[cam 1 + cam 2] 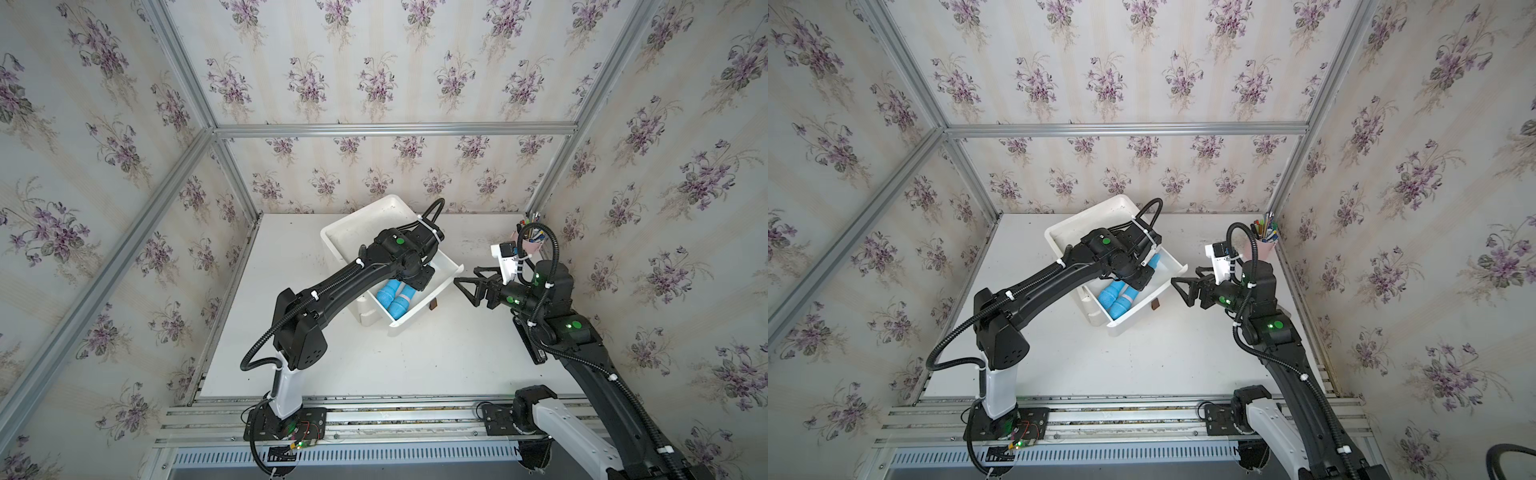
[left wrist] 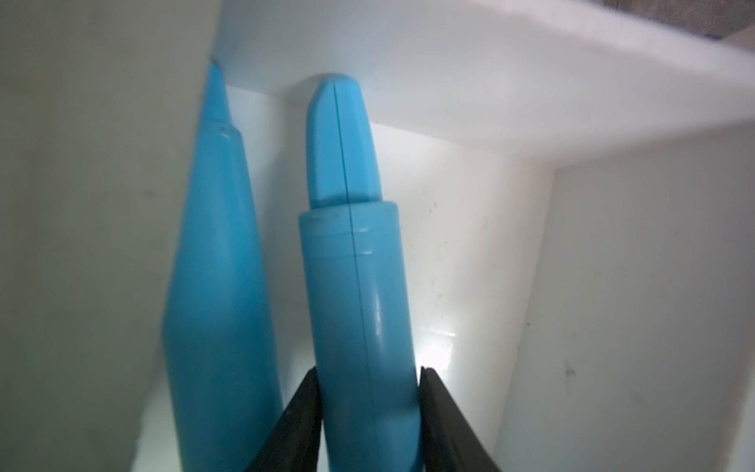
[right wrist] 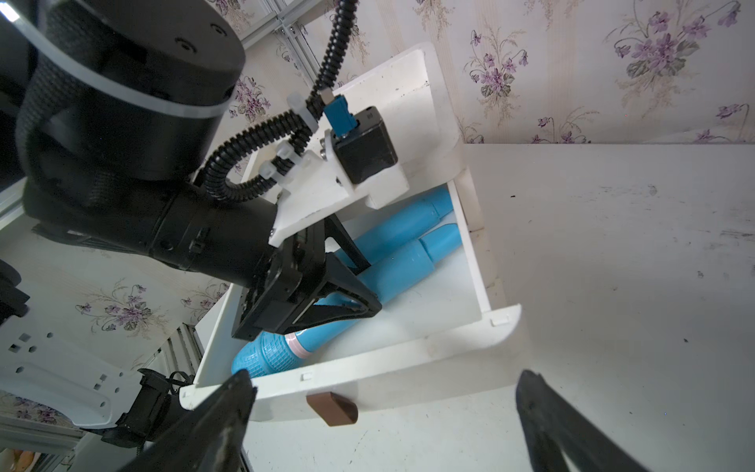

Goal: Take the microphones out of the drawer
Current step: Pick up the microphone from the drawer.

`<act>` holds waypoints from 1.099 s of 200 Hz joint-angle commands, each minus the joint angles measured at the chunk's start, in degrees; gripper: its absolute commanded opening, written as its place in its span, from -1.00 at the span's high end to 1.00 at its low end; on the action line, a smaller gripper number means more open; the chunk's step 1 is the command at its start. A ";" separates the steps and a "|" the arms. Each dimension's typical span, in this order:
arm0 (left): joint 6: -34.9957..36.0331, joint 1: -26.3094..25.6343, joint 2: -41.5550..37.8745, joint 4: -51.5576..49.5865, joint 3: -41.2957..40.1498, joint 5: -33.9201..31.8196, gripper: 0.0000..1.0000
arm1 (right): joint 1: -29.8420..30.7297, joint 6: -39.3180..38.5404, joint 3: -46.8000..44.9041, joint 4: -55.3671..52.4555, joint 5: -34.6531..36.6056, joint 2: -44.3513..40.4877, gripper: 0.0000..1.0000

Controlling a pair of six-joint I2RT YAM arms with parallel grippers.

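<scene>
In both top views the white drawer [image 1: 424, 309] stands pulled out of a white cabinet [image 1: 357, 232] at the middle of the white table [image 1: 415, 365]. Its small brown knob [image 1: 433, 306] faces lower right. Two blue toy microphones lie side by side inside: the microphone [image 1: 400, 309] nearer the drawer front and a second microphone [image 1: 386, 293] behind it. The left arm [image 1: 332, 286] reaches in from the lower left, its wrist covering their handles. Right of the drawer, the right gripper [image 1: 1185, 275] hovers with jaws spread and nothing between them. A pink cup of pens [image 1: 1264, 249] stands in the far right corner.

In the left wrist view, at bottom centre, the left gripper [image 2: 367, 374] is clamped on the microphone's smooth handle, with a black finger [image 2: 300, 421] on each side. The second microphone lies just left of it, against the drawer wall.

The right wrist view shows that grip at centre frame. The microphone's gridded head, with a pink ring behind it, lies at lower left inside the drawer. The right gripper's fingers stand far apart along the bottom edge.
</scene>
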 commanded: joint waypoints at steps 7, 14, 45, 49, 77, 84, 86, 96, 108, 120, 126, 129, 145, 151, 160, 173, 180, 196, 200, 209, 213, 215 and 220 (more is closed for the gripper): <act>1.57 0.00 -0.64 0.69 0.95 0.36 0.48 | 0.07 -0.75 -0.05 1.41 0.06 -0.47 -0.96; 1.59 0.01 -0.62 0.68 1.05 0.40 0.51 | 0.10 -0.74 -0.06 1.42 0.02 -0.55 -0.97; 1.65 -0.01 -0.97 0.70 1.40 0.41 0.60 | 0.04 -0.57 -0.46 1.49 -0.03 -0.98 -0.96; 1.68 -0.02 -1.10 0.69 1.45 0.40 0.60 | 0.11 -0.57 -0.58 1.51 -0.12 -1.05 -0.96; 1.75 -0.01 -1.76 0.67 1.50 0.31 0.70 | 0.04 -0.48 -0.93 1.70 -0.37 -1.34 -0.96; 1.84 0.03 -1.80 0.74 1.50 0.29 0.73 | 0.03 -0.48 -0.89 1.82 -0.43 -1.38 -0.96; 1.94 0.03 -1.84 0.69 1.48 0.24 0.74 | 0.07 -0.48 -0.93 1.81 -0.39 -1.35 -0.96; 1.95 0.05 -1.93 0.70 1.48 0.07 0.81 | -0.03 -0.40 -1.03 1.91 -0.39 -1.41 -0.96; 1.90 -0.01 -2.18 0.69 1.41 -0.04 0.88 | 0.00 -0.40 -1.05 2.08 -0.40 -1.51 -0.96; 1.94 0.00 -2.29 0.73 1.41 0.17 0.92 | -0.02 -0.39 -1.17 2.13 -0.44 -1.63 -0.96; 2.03 -0.01 -2.35 0.73 1.47 0.23 0.94 | 0.02 -0.31 -1.23 2.32 -0.45 -1.69 -0.96; 2.07 0.03 -2.42 0.75 1.54 0.30 0.95 | 0.03 -0.30 -1.29 2.37 -0.41 -1.69 -0.96; 2.21 0.01 -2.32 0.77 1.66 0.31 0.99 | 0.03 -0.15 -1.56 2.76 -0.54 -1.82 -0.96; 2.25 0.00 -2.33 0.74 1.74 0.38 1.00 | 0.07 -0.13 -1.64 2.76 -0.57 -1.85 -0.96; 2.38 0.04 -2.39 0.90 1.72 0.40 1.00 | 0.06 -0.09 -1.60 2.84 -0.62 -1.87 -0.96; 2.41 0.02 -2.55 1.23 1.29 0.49 1.00 | 0.07 -0.04 -1.77 2.91 -0.66 -2.04 -0.96; 2.64 0.03 -2.47 1.67 0.89 0.56 1.00 | 0.01 -0.04 -1.86 2.92 -0.60 -2.13 -0.96; 2.90 0.02 -1.59 1.87 0.70 0.79 1.00 | 0.00 0.20 -2.00 3.18 -0.70 -2.16 -0.96; 2.90 0.03 -1.31 1.94 0.72 0.90 1.00 | 0.03 0.29 -2.00 3.23 -0.79 -2.13 -0.97; 2.82 -0.01 -0.73 2.10 0.65 1.26 0.96 | 0.05 0.32 -2.00 3.28 -0.86 -2.18 -0.97; 2.72 0.03 -0.36 2.19 0.55 1.40 0.95 | 0.02 0.31 -1.95 3.31 -0.86 -2.22 -0.96; 2.64 -0.01 -0.29 2.22 0.50 1.44 0.94 | 0.05 0.27 -1.99 3.26 -0.83 -2.22 -0.96; 2.73 0.04 0.21 2.15 0.56 1.60 0.93 | 0.03 0.31 -1.99 3.23 -0.74 -2.30 -0.96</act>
